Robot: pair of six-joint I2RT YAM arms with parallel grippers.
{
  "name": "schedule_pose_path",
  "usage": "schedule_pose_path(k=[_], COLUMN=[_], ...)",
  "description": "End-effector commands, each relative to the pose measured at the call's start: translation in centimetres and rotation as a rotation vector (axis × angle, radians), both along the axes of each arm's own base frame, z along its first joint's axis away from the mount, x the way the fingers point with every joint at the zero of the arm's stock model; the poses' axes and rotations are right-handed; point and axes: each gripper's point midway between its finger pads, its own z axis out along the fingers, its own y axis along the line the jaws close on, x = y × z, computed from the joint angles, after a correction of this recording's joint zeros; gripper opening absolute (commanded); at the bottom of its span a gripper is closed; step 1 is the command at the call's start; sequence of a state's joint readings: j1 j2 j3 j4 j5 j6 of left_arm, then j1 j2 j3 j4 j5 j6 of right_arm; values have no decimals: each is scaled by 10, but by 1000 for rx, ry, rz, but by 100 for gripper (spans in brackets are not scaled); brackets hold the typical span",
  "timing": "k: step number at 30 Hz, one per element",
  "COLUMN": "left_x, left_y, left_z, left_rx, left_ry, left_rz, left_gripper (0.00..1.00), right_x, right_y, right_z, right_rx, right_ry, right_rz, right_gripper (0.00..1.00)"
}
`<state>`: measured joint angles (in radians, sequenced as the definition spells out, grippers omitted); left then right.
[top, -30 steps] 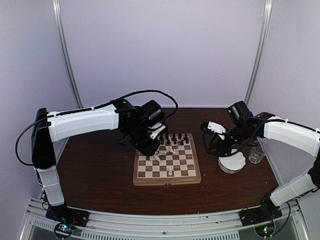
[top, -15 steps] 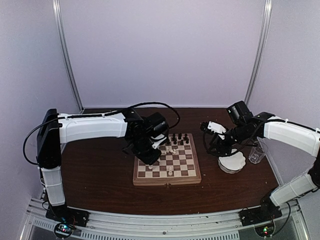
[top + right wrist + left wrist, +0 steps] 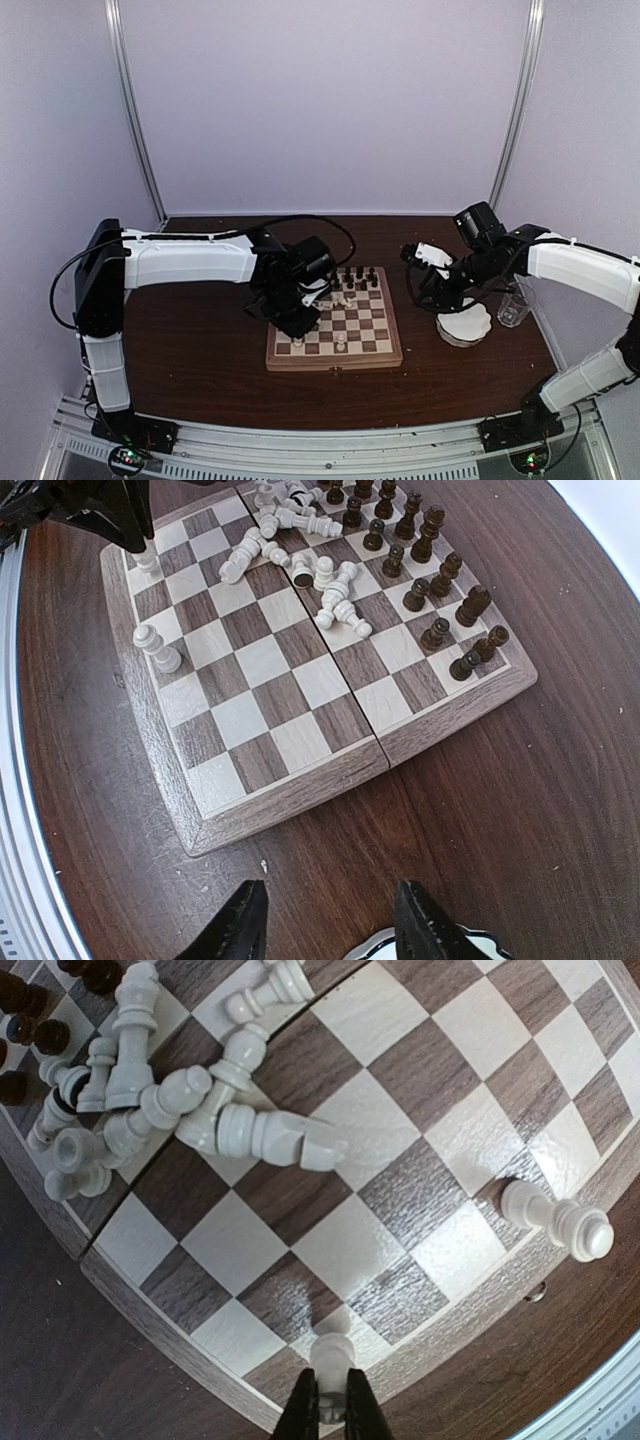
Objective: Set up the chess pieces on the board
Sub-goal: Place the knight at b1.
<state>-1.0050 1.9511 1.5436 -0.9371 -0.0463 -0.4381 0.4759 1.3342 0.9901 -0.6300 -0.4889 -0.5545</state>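
Top view: my left claw [image 3: 299, 324] sits low over the near-left part of the board [image 3: 335, 362]. My right claw [image 3: 428, 288] hangs by the bowl [image 3: 465, 325].
Left wrist: the claw is clenched on a white pawn [image 3: 332, 1348] in the edge row. Bare squares lie ahead, with toppled pieces [image 3: 200, 1110] beyond.
Right wrist: the claw is released, with bare table [image 3: 450, 810] before the board.

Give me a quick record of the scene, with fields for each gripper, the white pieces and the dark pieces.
left gripper: shut on a white piece at the board edge
right gripper: open, empty, off the board
other white pieces: lone piece upright, pile toppled
dark pieces: standing along the far side
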Motion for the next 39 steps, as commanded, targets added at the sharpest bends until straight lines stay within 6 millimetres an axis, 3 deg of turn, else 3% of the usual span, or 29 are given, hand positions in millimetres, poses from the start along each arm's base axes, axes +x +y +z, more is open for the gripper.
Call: schedule_pose_path(k=[1, 24, 30, 39], left_x=[-3, -11, -11, -13], left_y=[-6, 0, 3, 5], left_z=[-2, -13, -8, -8], left_rx=[-27, -4, -6, -4], left_ry=[-2, 9, -4, -4], left_rz=[7, 21, 27, 27], left_gripper=[1, 0, 5, 4], right_x=[4, 4, 4, 4], right_y=[-2, -1, 0, 0], right_z=[-1, -3, -3, -3], right_rx=[-6, -5, -4, -3], right_ry=[-20, -9, -8, -7], right_rz=[-6, -3, -4, -2], right_gripper=[46, 47, 47, 47])
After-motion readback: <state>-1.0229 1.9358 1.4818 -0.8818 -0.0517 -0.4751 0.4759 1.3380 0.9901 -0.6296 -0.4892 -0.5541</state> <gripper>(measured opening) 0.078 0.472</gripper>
